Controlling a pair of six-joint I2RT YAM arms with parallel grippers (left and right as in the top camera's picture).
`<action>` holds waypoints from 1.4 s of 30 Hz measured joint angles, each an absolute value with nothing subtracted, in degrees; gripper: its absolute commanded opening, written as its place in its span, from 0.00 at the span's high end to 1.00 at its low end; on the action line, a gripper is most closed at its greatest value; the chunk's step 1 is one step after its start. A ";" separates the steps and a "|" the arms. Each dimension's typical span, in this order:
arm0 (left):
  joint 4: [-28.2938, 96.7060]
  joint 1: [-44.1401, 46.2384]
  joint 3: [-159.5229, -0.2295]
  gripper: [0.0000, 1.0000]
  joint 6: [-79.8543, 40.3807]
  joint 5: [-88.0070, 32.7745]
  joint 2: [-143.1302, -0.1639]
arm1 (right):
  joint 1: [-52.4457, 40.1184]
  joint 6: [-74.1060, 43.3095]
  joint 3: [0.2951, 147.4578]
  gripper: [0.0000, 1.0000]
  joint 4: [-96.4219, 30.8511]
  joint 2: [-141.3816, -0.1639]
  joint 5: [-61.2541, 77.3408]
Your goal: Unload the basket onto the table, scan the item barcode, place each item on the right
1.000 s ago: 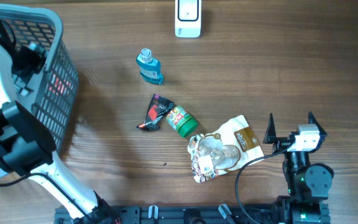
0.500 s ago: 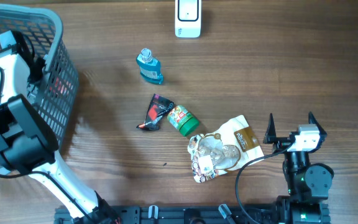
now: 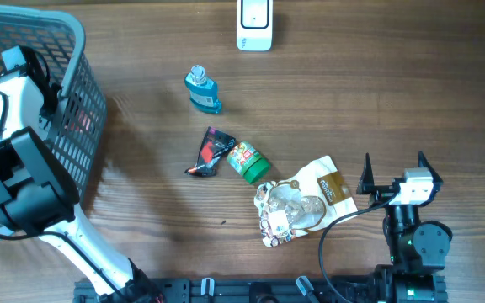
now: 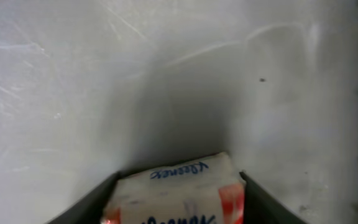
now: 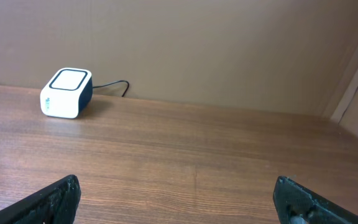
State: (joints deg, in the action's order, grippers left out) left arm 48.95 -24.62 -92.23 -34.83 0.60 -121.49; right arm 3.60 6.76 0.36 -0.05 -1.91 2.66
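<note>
**Pick in the basket, scan not yet begun**

- Surface point(image 3: 377, 93): wood, loose goods near the middle.
- Basket point(image 3: 87, 101): grey mesh, at 10 o'clock in the overhead view. The left arm reaches down into it.
- Bag point(image 3: 303, 202): crumpled, at 5 o'clock from centre, just short of the right arm.
- Scanner point(image 3: 254, 23): white box at 12 o'clock, far edge, well apart from the basket.
- Jar point(image 3: 248, 163), green lid, touching a dark wrapper point(image 3: 210, 152) on its 9 o'clock side. Both are near centre.
- Bottle point(image 3: 201, 91): blue, at 11 o'clock from centre.
- Pack point(image 4: 176, 198): tissues, blue script on white, low in the basket. This reads as the item for scanning.
- Left claw point(image 4: 179, 177): half-narrowed, a finger against each flank of the pack. It looks like a grip, with no lift yet.
- Right claw point(image 3: 393, 168): wide, holding nothing, parked at 4 o'clock.

Step in hand: taking the pack from the basket.

Next move, as I judge it: lift straight up over the rim, then carry the pack toward 12 o'clock. Turn it so its barcode faces the scanner window. No barcode shows in any view, so the pack may need rolling to find it.
</note>
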 measured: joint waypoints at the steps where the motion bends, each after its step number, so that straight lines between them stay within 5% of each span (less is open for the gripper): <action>1: 48.93 -24.62 -92.18 0.62 -34.65 0.80 -121.49 | 3.60 6.76 0.36 0.00 -0.05 -1.91 2.63; 13: 56.69 -24.64 -91.79 0.62 -34.85 0.82 -118.63 | 3.60 6.76 0.36 0.00 -0.05 -1.91 2.63; 29: 68.23 -26.41 -107.87 0.58 -34.83 -1.69 -68.03 | 3.60 6.76 0.36 0.00 -0.05 -1.91 2.63; 34: 70.35 -18.83 -108.36 0.57 -34.85 -9.28 -58.52 | 3.60 6.76 0.36 0.00 -0.05 -1.91 2.63; 42: 68.75 2.07 -99.48 0.60 -34.83 -6.83 -64.47 | 3.60 6.76 0.36 0.00 -0.05 -1.93 2.63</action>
State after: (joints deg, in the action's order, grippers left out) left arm 68.75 2.07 -99.48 -34.83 -6.83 -64.47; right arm 3.60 6.76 0.36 -0.05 -1.93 2.63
